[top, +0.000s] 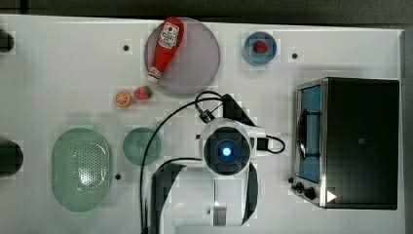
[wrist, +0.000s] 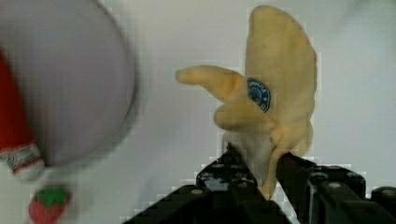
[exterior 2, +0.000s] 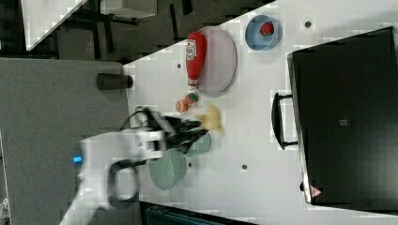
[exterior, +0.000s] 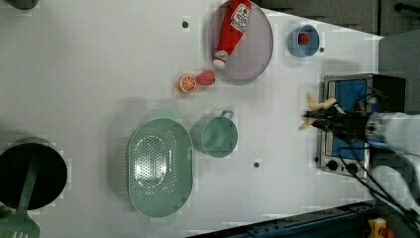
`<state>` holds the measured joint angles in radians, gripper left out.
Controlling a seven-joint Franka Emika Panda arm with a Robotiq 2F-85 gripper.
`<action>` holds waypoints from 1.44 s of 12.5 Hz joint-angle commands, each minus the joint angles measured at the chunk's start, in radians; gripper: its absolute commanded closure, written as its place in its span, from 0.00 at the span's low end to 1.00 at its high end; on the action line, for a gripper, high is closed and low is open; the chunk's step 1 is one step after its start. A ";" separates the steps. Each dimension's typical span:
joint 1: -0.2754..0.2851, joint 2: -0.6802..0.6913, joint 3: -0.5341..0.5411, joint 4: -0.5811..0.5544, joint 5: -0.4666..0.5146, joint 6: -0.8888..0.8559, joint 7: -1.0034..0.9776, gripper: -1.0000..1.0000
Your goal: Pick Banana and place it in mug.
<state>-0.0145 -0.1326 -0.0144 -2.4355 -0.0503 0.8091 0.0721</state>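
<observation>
The gripper [wrist: 261,186] is clenched on the lower end of the banana [wrist: 275,88], which hangs in the air above the worktop [exterior: 99,74] instead of lying on it; in the left view the fruit [exterior: 317,111] sticks out past the black fingertips, in front of the toaster oven [exterior: 349,124]. In the right view the banana [exterior 2: 212,117] juts from the gripper [exterior 2: 199,131] just above the teal mug [exterior 2: 201,146]. In the wrist view the banana looks half peeled, with pale flaps splaying away from the body and a small blue sticker on one side. It appears to be a light plush toy, probably fuzzy and fairly soft, so weight should be no trouble, but the curved skin may slip or swivel between the jaws. The hold near the narrow end leaves most of the length free, which could let it tip; a grip nearer the thick middle would likely steady it. The mug [exterior: 215,136] stands upright beside the perforated green basket [exterior: 158,168], well apart from the gripper [exterior: 309,119] in the left view, and its mouth seems only just wide enough, so the banana may best go in end first.
</observation>
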 commanded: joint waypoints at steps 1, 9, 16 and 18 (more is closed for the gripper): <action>0.026 -0.121 0.025 0.127 0.007 -0.303 -0.006 0.76; 0.085 -0.089 0.313 0.317 0.170 -0.564 0.396 0.76; 0.086 0.090 0.433 0.183 0.134 -0.184 0.596 0.76; 0.086 0.128 0.435 0.118 0.056 -0.077 0.601 0.76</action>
<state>0.0778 0.0084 0.4111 -2.3301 0.0408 0.6802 0.6006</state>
